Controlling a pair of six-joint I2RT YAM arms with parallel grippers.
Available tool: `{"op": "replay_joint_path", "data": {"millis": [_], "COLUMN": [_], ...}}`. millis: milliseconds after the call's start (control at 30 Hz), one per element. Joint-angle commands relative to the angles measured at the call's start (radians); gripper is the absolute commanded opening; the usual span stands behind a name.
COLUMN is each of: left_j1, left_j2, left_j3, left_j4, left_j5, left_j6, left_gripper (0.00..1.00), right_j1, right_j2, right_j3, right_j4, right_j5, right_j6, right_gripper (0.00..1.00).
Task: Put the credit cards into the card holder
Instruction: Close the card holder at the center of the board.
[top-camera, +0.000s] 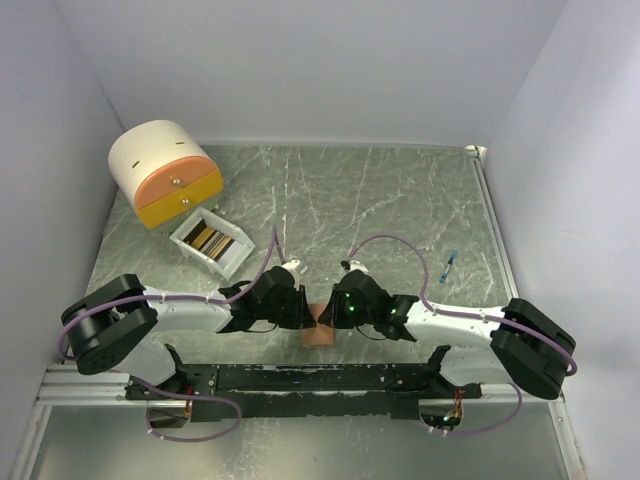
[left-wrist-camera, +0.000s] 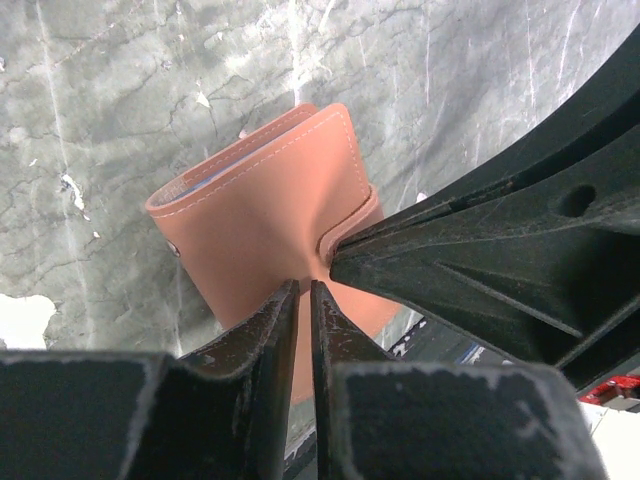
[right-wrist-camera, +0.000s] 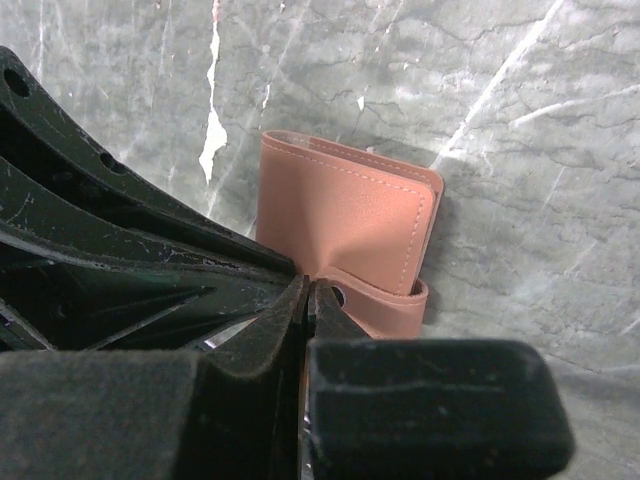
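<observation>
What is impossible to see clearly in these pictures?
- Pockets of the card holder: every view, because it is folded shut.
- The cards in the white box: top view, too small to count.
- The small blue thing: top view, too small to name.

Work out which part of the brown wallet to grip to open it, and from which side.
Likely the strap that curls round one edge of the wallet. Come in low from that edge, lower right in the right wrist view. The wallet is closed, and the strap stands off its cover.
</observation>
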Motion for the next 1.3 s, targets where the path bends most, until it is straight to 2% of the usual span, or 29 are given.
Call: {"op": "replay_joint_path", "data": {"millis": [0,233,733,1067,1267], "left_j1": [-0.019,-0.02,-0.021,-0.022,-0.024], "left_j2": [-0.004,0.002,-0.01,0.003,0.011], "left_j3": [-0.02,-0.023,-0.029,-0.035,-0.034], "left_j4": [-0.03,-0.021,-0.026,-0.007,-0.003], "left_j5": [-0.007,-0.006,-0.01,-0.001,-0.002], "left_j6": [-0.006,-0.009,-0.01,-0.012,-0.012], "left_gripper": [0.22,0.22,0.22,0.22,0.22], "right_j1": [0.005,0.005,0.004,0.009,0.015], "right_j2": [0.002,-0.041,0.004,-0.067,-0.123], "right_j3": [-0.042,-0.041,0.004,0.042,0.071], "right_j4": [-0.062,-0.106,-0.13,-0.163,-0.246], "right_j5": [0.014,0.032,0.045,0.004,0.049], "right_j6": [0.003,0.006,0.024,0.044,0.044], "right_gripper": [0.0,0.0,0.0,0.0,0.0]}}
